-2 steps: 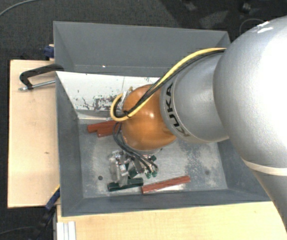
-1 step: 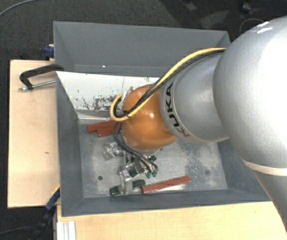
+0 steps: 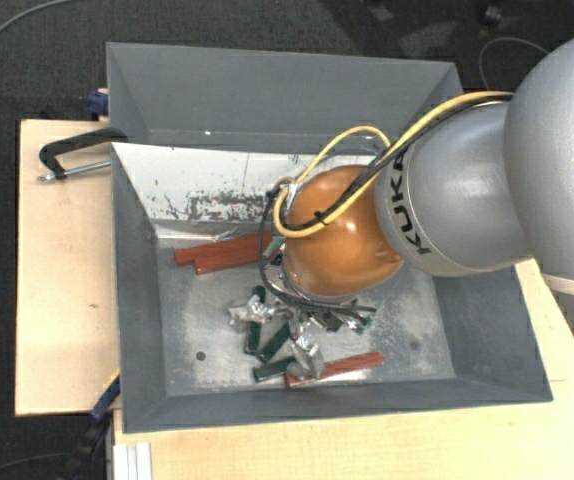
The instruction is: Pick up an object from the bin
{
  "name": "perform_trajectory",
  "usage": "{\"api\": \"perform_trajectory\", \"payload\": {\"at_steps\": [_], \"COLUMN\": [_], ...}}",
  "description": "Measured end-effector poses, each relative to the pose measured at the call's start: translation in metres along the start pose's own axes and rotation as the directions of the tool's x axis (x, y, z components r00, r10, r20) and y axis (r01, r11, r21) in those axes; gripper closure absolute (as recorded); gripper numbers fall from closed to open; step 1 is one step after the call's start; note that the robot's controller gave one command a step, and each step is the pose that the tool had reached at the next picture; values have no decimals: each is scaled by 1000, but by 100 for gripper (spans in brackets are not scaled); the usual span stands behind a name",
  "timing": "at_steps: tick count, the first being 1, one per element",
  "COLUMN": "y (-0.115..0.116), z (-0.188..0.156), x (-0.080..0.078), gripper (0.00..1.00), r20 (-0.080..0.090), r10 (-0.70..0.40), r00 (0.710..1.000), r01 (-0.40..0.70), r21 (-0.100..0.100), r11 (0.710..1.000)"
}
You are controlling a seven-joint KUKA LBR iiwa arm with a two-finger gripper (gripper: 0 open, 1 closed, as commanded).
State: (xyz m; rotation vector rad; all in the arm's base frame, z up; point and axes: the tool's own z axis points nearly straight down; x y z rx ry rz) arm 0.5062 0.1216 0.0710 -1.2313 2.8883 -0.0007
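Grey bin (image 3: 172, 303): floor scuffed, dusty; dark carpet (image 3: 47, 28) beyond. Gripper (image 3: 302, 332) under orange cover (image 3: 342, 233), down-right of red-brown block (image 3: 222, 256); open or closed, cannot tell. Beneath gripper, heap (image 3: 282, 353) of green and silvery bits. Nearest dark green bar (image 3: 270, 341): long axis lower-left to upper-right.

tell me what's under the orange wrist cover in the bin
Dark green pieces and silvery bits poke out below the orange cover, a reddish stick beside them. What lies directly beneath is covered.
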Motion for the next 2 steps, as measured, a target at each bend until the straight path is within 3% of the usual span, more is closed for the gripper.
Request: {"api": "perform_trajectory", "payload": {"at_steps": [1,2], "y": [1,-25], "z": [-2,-146], "x": [-2,-24], "gripper": [100,100], "r20": [3,13], "r10": [0,-10], "r00": [1000,1000], "r01": [0,10], "r21": [0,7], "r11": [1000,1000]}}
